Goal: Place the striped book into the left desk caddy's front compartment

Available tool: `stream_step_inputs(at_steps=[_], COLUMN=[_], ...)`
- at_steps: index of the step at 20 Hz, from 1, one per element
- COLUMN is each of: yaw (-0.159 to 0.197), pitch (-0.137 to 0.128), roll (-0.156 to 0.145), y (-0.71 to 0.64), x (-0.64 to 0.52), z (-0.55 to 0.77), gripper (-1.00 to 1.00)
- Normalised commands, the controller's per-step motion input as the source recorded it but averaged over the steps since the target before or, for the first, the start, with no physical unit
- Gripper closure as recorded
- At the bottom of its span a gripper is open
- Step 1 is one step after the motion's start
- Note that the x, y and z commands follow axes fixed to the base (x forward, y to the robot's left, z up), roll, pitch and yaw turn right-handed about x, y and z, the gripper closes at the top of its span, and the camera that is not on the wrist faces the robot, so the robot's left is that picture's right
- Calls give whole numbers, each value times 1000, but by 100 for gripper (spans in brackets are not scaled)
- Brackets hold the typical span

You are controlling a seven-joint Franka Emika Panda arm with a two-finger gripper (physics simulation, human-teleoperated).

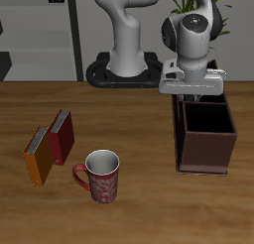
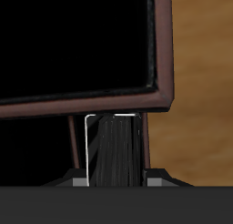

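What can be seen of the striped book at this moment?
Only the wrist view shows the striped book: a thin grey volume with fine dark and light vertical stripes and a pale edge along one side. It is held upright between the fingers of the pincer, over the left desk caddy, with its far end at the maroon rim of one dark compartment. In the exterior view the pincer and wrist hide it.

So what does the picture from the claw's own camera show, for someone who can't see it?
The claw holds the striped book on edge, right above the dark maroon left desk caddy. One open section of the caddy looks black inside, and brown wooden table shows beside it.
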Motion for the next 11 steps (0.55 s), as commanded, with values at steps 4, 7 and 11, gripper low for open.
stream_step_inputs(at_steps=[4,7,11], yaw=[1,-2,1], pitch=[-12,-8,-22], roll=[-13,-6,-13], y=[-42,-27,-51], x=[-50,-59,-98], z=[67,112,175], gripper=[-100,-100,-100])
